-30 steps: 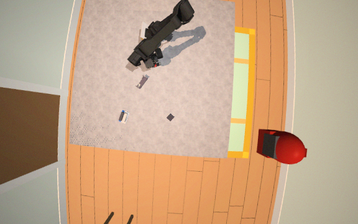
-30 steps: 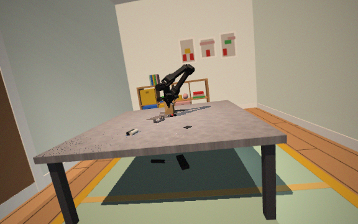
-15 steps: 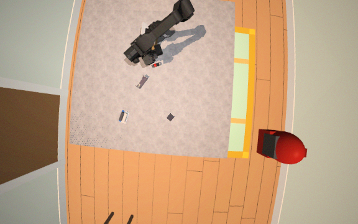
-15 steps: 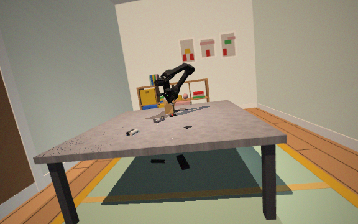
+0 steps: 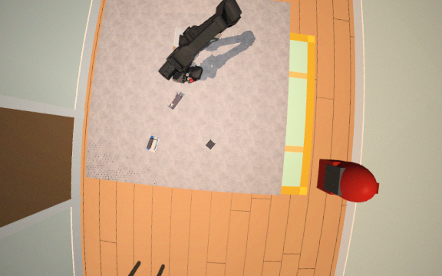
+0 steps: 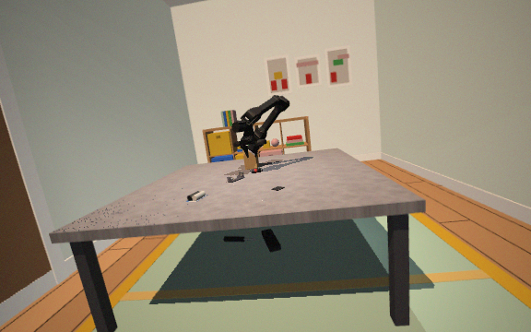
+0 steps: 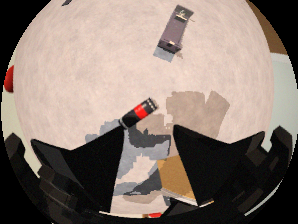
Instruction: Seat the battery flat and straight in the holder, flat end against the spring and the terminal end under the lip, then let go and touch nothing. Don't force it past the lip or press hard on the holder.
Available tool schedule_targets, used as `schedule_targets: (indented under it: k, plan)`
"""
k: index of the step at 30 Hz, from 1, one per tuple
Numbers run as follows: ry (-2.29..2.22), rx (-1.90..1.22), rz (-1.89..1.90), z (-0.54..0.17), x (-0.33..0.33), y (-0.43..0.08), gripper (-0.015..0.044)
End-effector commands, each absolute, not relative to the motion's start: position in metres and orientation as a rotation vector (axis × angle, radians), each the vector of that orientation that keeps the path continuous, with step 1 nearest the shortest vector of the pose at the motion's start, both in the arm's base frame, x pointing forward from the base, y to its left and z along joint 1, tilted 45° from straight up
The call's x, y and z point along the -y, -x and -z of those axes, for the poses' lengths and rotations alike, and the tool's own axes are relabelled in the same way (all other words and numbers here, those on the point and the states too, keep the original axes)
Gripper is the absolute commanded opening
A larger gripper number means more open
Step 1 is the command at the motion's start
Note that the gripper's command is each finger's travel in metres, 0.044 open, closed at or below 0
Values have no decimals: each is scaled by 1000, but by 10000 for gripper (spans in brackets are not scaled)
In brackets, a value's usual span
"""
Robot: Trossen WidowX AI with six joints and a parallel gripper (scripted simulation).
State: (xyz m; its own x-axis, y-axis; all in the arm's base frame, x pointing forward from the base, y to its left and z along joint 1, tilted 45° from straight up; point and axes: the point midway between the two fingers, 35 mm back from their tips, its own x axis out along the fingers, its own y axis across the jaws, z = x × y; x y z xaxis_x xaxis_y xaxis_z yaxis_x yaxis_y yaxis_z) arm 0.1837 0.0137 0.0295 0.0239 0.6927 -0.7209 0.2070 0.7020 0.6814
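The battery [image 5: 191, 80] [image 6: 256, 171] [image 7: 140, 112], black with a red band, lies on its side on the table. In the wrist view it lies diagonally just ahead of the fingertips, its lower left end close to the left fingertip. My gripper [image 6: 251, 154] [image 7: 148, 130] is open and empty above the table, near the battery. Whether the left finger touches the battery cannot be told. The holder [image 5: 176, 100] [image 6: 235, 177] [image 7: 175, 31], a grey-brown open tray with metal contacts at its ends, sits apart from the battery and is empty.
A small blue and white object with a dark part [image 5: 153, 143] [image 6: 196, 195] lies beyond the holder. A dark square [image 5: 210, 144] [image 6: 277, 188] lies flat on the grey table [image 5: 244, 115] [image 6: 330, 184]. A tan block [image 6: 251, 162] [image 7: 176, 175] stands behind the gripper.
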Motion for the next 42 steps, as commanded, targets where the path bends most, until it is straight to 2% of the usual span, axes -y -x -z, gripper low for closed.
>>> schedule_targets:
  k: [1,8,42]
  plan:
    - [-1220,-1690,18,-17,-40,-178,238]
    - [-1492,-1741,338,-10,-55,-174,238]
    - [-1487,-1741,339,9,-73,-175,238]
